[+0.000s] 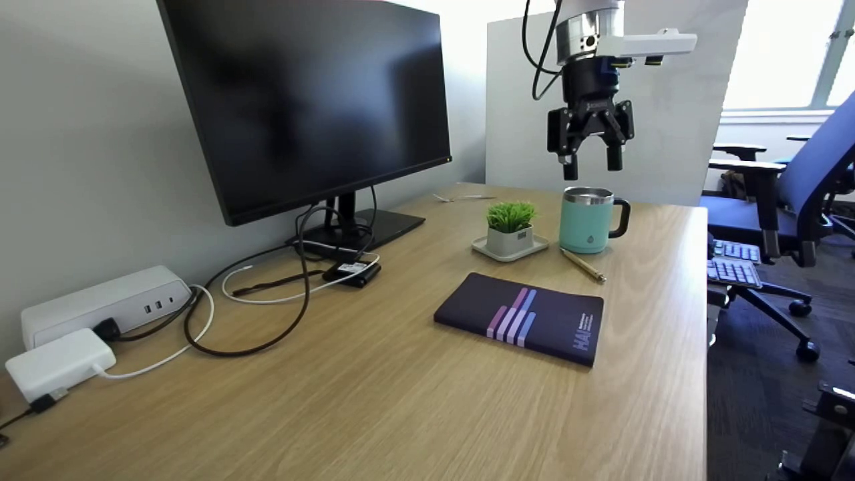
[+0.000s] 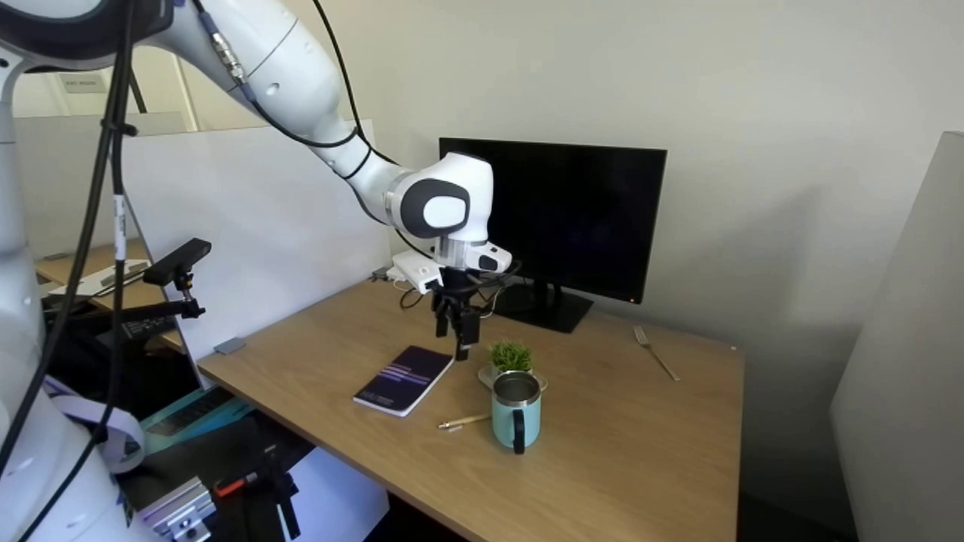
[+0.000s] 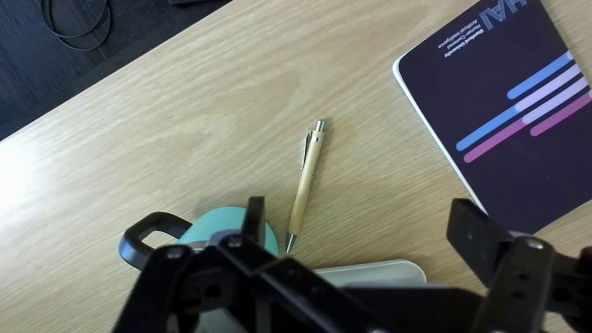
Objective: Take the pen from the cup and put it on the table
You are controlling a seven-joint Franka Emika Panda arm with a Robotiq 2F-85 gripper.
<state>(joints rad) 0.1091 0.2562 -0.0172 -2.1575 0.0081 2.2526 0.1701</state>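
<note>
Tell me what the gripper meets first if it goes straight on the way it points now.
Probably the pen on the table: the open gripper points down, and the pen lies roughly below the gap between its fingers. Depth is unclear, so they may touch the table beside it first.

In an exterior view: set low over the surface (image 1: 401, 414), looking along its length toward the hand (image 1: 592, 167); monitor (image 1: 314, 100) left of the hand, notebook (image 1: 524, 315) below it. In an exterior view: set higher, looking down across the surface, mug (image 2: 506, 420) below and right of the hand, monitor behind it; much of the arm (image 2: 301, 83) fits in. Both exterior views share hand, monitor, notebook, mug, pen (image 1: 583, 265) and plant (image 1: 511, 217), and each stands well apart from the hand. Wrist view: nearest, facing down past the hand's fingers (image 3: 474, 240); shares pen, parts of mug and notebook with both.
</note>
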